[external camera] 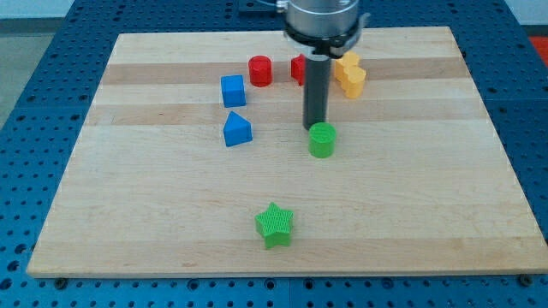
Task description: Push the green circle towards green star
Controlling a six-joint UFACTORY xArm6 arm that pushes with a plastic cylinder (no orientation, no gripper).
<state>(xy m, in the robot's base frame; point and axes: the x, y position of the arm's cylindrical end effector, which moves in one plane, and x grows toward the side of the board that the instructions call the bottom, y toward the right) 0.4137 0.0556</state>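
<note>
Upright green circle [322, 140], axis vert.

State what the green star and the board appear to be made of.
Green star: likely matte plastic, possibly 3D-printed; fine parallel ridges show on its sides. Board: light wood with a smooth finish; plank seams and lengthwise grain are visible.

A pale wooden board [171, 222] lies on blue perforated table [34, 51] — evenly lit
</note>
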